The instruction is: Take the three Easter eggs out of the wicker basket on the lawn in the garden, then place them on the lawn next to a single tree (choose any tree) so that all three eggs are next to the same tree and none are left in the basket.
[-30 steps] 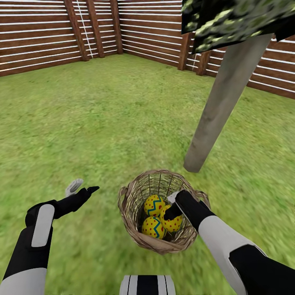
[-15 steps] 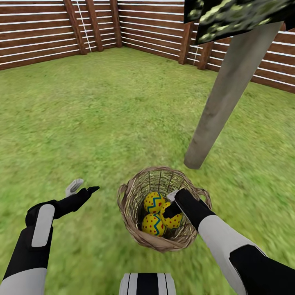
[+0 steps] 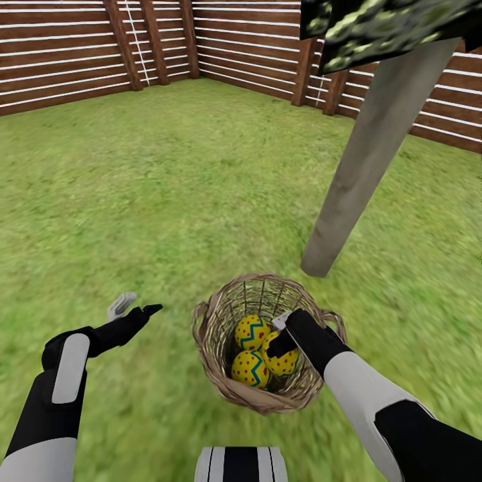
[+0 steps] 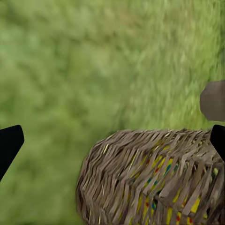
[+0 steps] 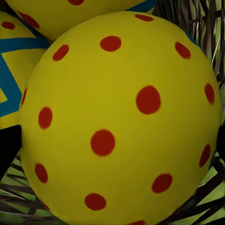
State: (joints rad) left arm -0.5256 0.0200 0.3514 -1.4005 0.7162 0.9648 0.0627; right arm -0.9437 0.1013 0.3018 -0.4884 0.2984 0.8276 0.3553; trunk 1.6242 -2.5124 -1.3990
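A wide lawn (image 3: 167, 201) of mottled green grass fills the garden, enclosed at the back by a brown fence (image 3: 67, 60) of horizontal wooden slats. At the right, a tree (image 3: 365, 161) with a thick, smooth, leaning grey-brown trunk rises from the grass, its dark blocky foliage blotched pale green at the top edge. Just in front of the trunk's base, near but not touching it, a round wicker basket (image 3: 221, 335) stands upright on the grass. Inside it lie three Easter eggs (image 3: 251, 331), yellow with red dots and blue zigzag bands, bunched together and touching. The right gripper (image 3: 281, 338) reaches down into the basket from the right, against the rightmost egg (image 3: 286, 361); in the right wrist view that egg (image 5: 117, 117) sits between the two dark fingertips (image 5: 7, 150), which stand at either side of it, though whether they press on it cannot be told. The left gripper (image 3: 137, 308) hangs over bare grass to the left of the basket, its two fingers spread apart and holding nothing; its wrist view looks at the basket's woven side (image 4: 150, 178).
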